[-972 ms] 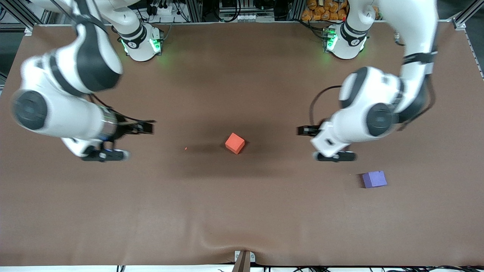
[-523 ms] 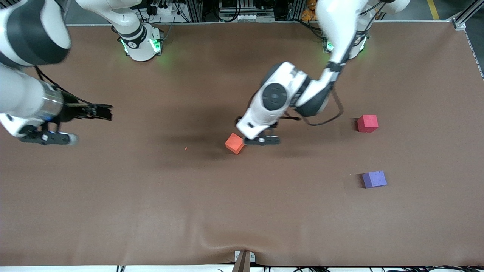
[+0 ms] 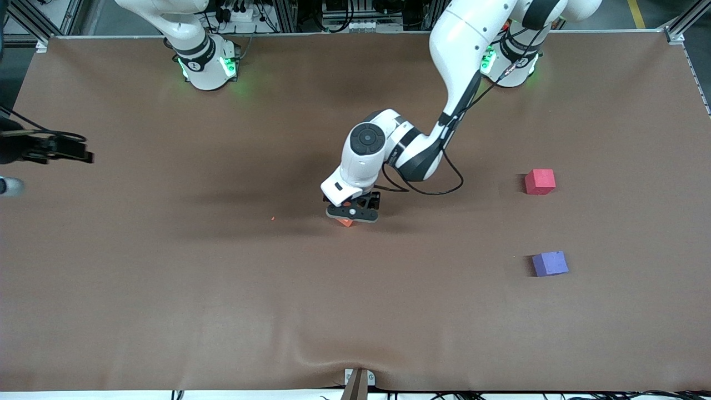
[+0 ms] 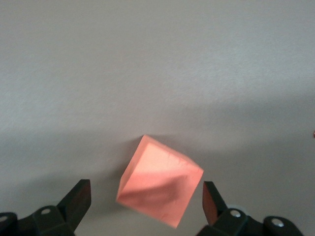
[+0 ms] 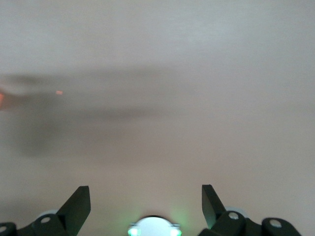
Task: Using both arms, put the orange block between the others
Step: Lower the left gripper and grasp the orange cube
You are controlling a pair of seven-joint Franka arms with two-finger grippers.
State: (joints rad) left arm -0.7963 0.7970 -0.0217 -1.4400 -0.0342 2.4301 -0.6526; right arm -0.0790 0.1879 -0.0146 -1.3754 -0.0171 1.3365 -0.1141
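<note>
The orange block lies mid-table on the brown mat and is mostly covered by my left gripper. In the left wrist view the orange block sits turned cornerwise below the fingers of the left gripper, which is open, with a gap on each side. The red-pink cube and the purple cube rest apart toward the left arm's end, the purple one nearer the front camera. My right gripper hangs at the table edge at the right arm's end. In its wrist view the right gripper is open over bare mat.
A tiny orange crumb lies on the mat beside the block, toward the right arm's end. The mat has a wrinkle near its front edge, above a small bracket. Both green-lit bases stand along the table's edge by the robots.
The left arm swung from above the red-pink cube to the orange block and lowered its open fingers toward it. The right arm pulled away toward its end of the table.
</note>
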